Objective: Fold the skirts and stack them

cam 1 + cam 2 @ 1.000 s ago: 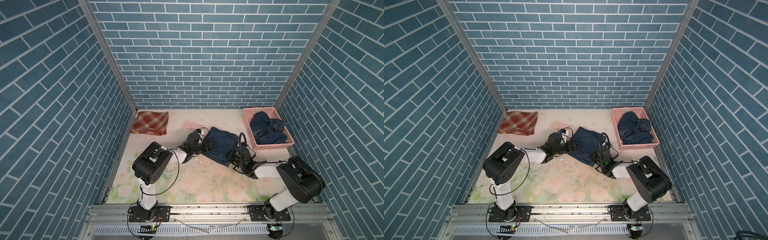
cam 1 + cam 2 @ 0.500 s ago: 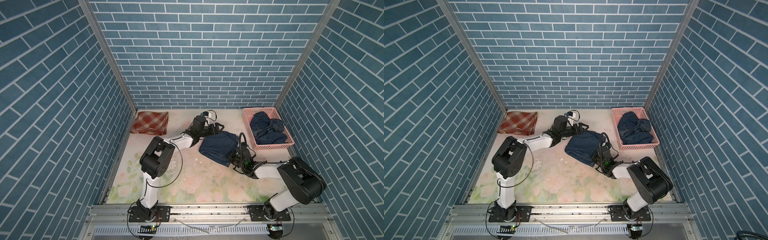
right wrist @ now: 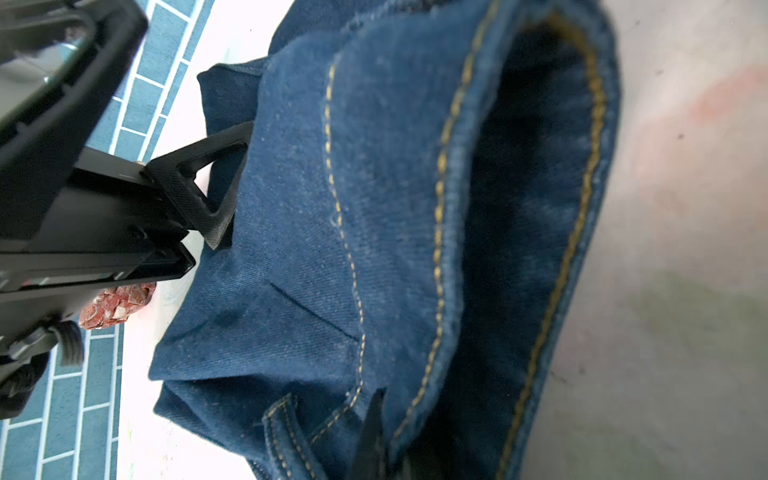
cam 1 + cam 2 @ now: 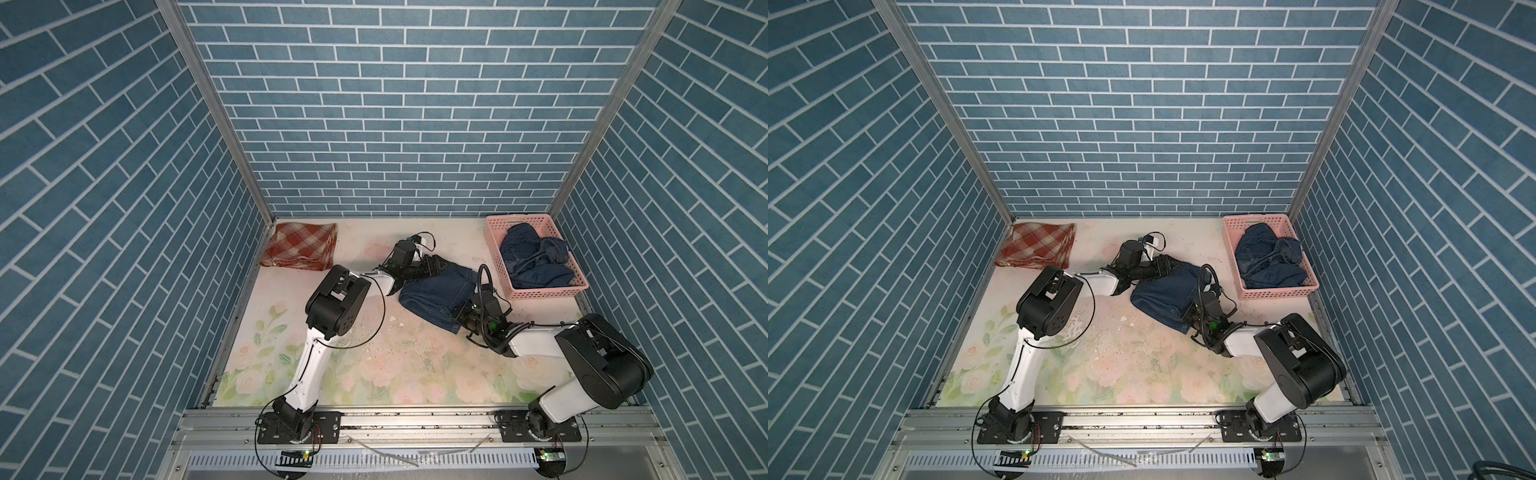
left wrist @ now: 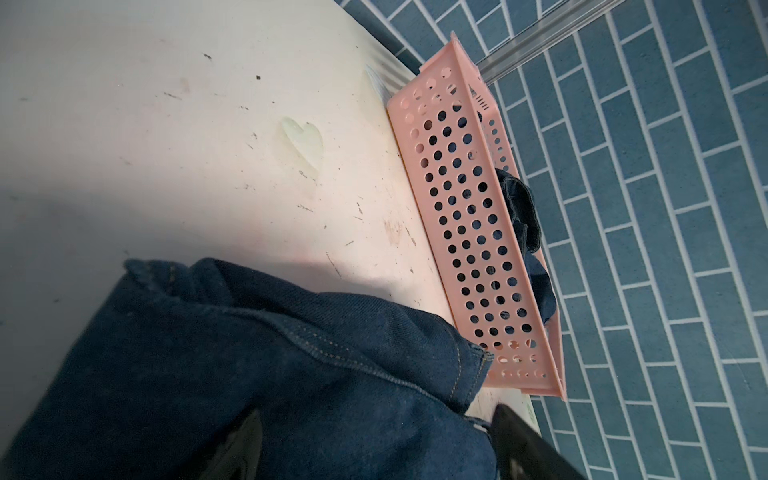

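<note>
A dark blue denim skirt (image 4: 438, 291) (image 4: 1165, 291) lies folded mid-table. My left gripper (image 4: 432, 266) (image 4: 1163, 266) is at its far edge, open, with its jaws wide astride the denim (image 5: 291, 374) in the left wrist view (image 5: 376, 415). My right gripper (image 4: 461, 313) (image 4: 1190, 318) is shut on the skirt's near right corner; the right wrist view shows its tips (image 3: 384, 415) pinching the stitched band (image 3: 332, 249). A rust-red and cream plaid skirt (image 4: 301, 247) (image 4: 1036, 245) lies folded at the back left. Another denim skirt (image 4: 534, 259) (image 4: 1271, 257) is bunched in the basket.
The pink perforated basket (image 4: 494, 245) (image 4: 1231, 245) (image 5: 469, 232) stands at the back right, close to the denim on the table. Blue brick walls close in three sides. The flowered table surface (image 4: 395, 365) stretches toward the front rail.
My left gripper swung from the skirt's near left side round to its far edge, staying open. The denim's left edge spread slightly toward the left. The right gripper kept its hold.
</note>
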